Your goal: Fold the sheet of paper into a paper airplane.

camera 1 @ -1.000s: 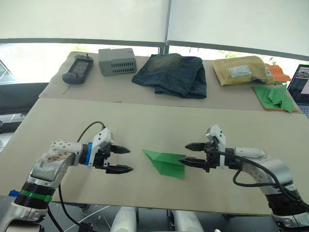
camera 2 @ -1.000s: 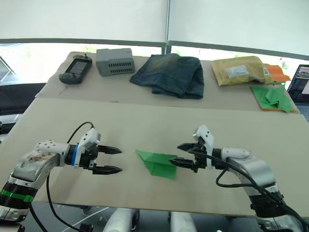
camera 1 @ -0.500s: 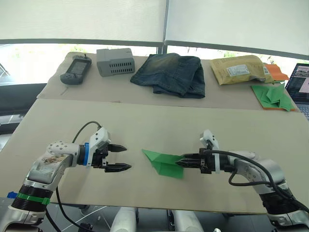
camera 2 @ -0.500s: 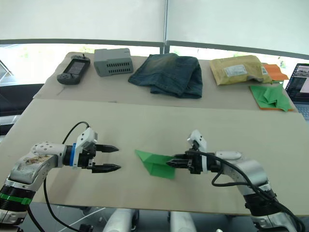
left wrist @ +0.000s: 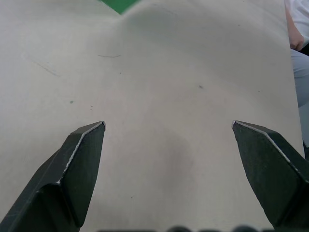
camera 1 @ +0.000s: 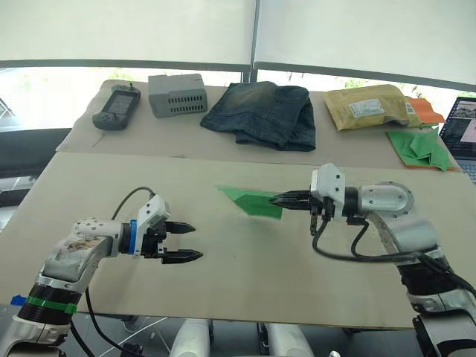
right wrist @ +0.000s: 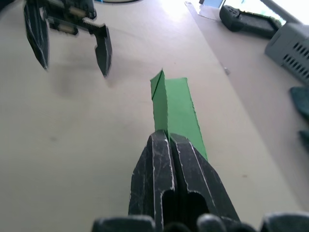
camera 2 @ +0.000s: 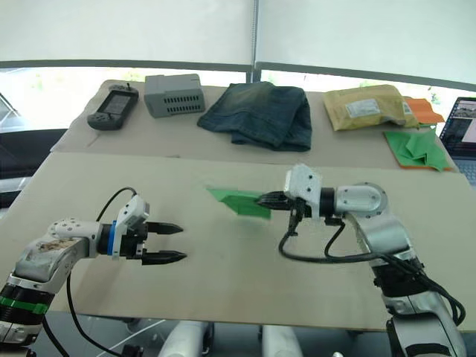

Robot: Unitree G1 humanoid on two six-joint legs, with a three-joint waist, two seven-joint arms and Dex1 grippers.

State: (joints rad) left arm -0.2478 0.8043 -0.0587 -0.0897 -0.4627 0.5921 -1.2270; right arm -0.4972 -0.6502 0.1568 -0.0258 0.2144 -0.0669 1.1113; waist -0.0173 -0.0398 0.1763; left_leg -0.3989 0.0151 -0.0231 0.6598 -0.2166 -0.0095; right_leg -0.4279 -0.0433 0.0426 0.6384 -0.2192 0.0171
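Now: right gripper (right wrist: 167, 137) pinches paper airplane (camera 1: 253, 201) | left gripper (camera 1: 187, 241) spread

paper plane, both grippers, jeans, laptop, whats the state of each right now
paper plane: folded into a pointed wedge, pinched at its tail, held above the table
right gripper: shut on the paper plane
left gripper: open, holding nothing
jeans: folded in a pile
laptop: open, screen lit

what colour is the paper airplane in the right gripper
Bright green: the paper airplane, clearest in the right wrist view.
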